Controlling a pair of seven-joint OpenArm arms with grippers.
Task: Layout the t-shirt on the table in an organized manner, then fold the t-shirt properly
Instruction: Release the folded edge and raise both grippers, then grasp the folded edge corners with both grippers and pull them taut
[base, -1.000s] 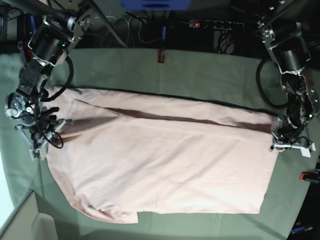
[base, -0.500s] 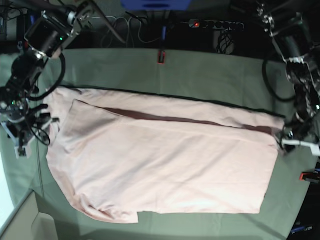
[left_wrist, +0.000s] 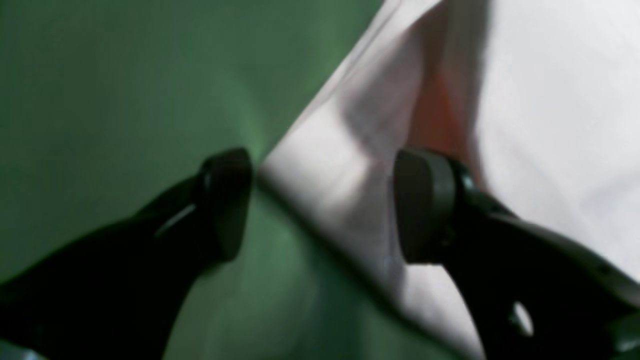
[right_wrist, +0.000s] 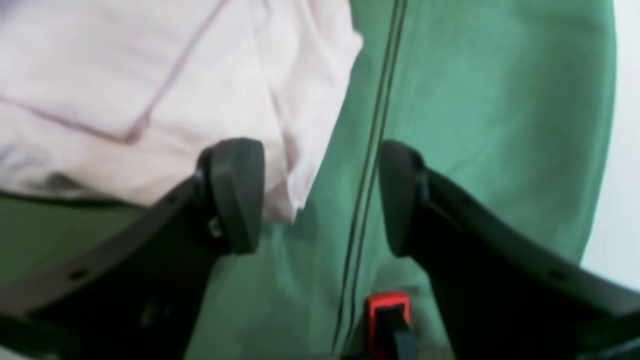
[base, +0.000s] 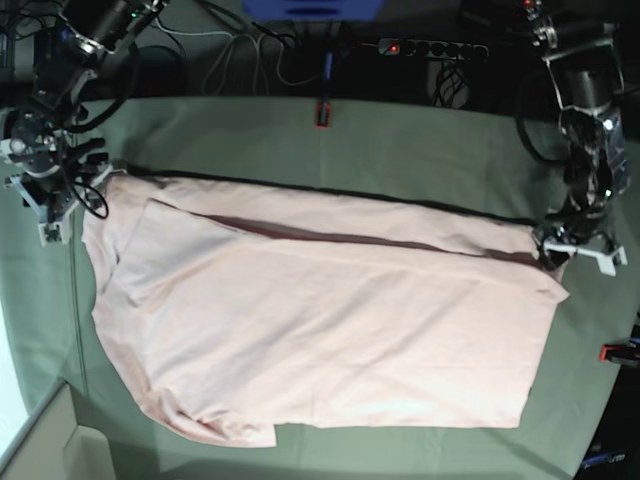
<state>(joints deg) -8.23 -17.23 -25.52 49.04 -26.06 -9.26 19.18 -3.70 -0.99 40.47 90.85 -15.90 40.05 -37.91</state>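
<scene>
Left wrist view: the left end effector (left_wrist: 322, 205) is spread wide, and a folded corner of the t-shirt (left_wrist: 550, 100) lies between its tips, ungripped, on the green worktop (left_wrist: 110, 90). That doubled corner looks a good hold: thin, soft cotton that should pinch easily but sag and drag if lifted at one point.

Right wrist view: the right end effector (right_wrist: 320, 197) is parted too, with bare worktop (right_wrist: 475, 100) between its tips and the t-shirt (right_wrist: 150, 75) edge beside its left tip. A red clamp (right_wrist: 387, 305) sits just below.

Base view: the t-shirt (base: 330, 320) lies spread, one long fold laid over it, between the right end effector (base: 50, 200) and left end effector (base: 580, 250). Light and limp, it is probably best taken at both corners together.
</scene>
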